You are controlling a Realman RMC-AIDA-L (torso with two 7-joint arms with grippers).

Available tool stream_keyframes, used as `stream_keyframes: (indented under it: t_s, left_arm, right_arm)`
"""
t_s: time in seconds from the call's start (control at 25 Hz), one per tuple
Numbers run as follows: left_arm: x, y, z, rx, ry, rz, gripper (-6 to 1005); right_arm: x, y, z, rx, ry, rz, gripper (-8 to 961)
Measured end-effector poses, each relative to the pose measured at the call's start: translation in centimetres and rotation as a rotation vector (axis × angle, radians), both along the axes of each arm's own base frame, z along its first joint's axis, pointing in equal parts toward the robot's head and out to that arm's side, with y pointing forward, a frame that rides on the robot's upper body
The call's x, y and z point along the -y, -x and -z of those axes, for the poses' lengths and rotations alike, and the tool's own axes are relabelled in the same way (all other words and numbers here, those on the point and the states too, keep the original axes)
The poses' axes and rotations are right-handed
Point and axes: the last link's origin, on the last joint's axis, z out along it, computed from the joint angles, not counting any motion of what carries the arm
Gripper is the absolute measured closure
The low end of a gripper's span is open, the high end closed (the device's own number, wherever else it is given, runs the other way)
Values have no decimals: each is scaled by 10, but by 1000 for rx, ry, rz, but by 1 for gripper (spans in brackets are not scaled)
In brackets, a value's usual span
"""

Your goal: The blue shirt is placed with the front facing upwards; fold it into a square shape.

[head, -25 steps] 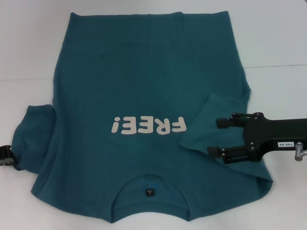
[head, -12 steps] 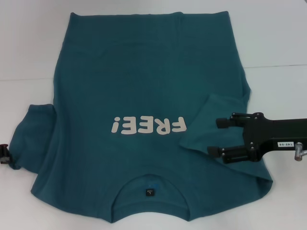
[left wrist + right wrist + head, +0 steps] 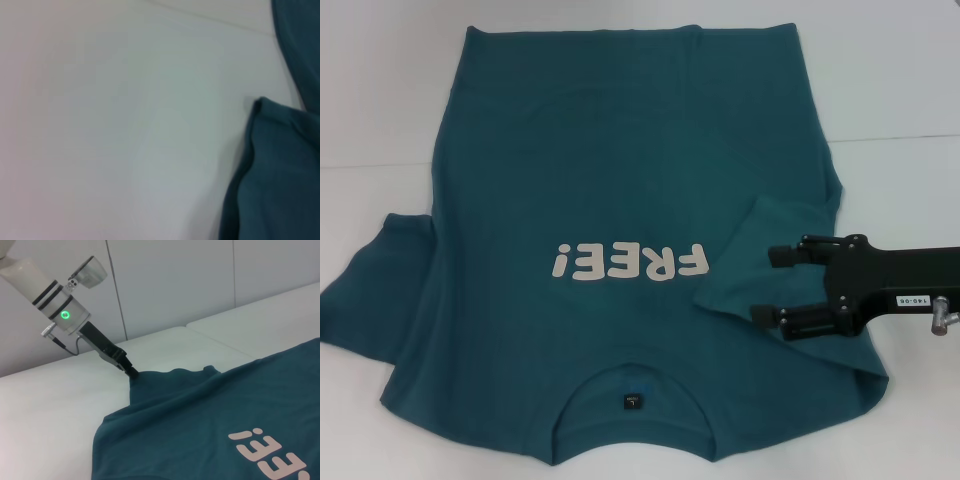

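Leftward, my left pincer (image 3: pixel 130 371) meets the left sleeve (image 3: pixel 380 290) hem; grip can't be told. Shirt (image 3: pixel 620 150) lies flat on table (image 3: pixel 900 80), front up. Soft, light, limp: I'd pinch hems, not mid-cloth. My right pincer (image 3: pixel 767 285) gapes wide over the folded-in right sleeve (image 3: pixel 760 235).

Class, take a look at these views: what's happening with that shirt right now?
A two-armed robot is folding the blue shirt, which lies front-up on the white table. The shirt's sleeve on the robot's right is already folded in over the body, and the right gripper hovers open above it. The left gripper, out of the head view, pinches the edge of the other sleeve, which is spread outward, not yet folded in.
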Motion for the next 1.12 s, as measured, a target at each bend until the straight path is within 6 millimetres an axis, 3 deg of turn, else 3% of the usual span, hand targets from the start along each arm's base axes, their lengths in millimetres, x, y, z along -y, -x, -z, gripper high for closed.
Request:
stream_keyframes:
  t_s: [1.12]
  left_arm:
    - [-19,6,-20,-75,-195,14,985]
  right_arm:
    - [-3,1,2,0,-7,4,7]
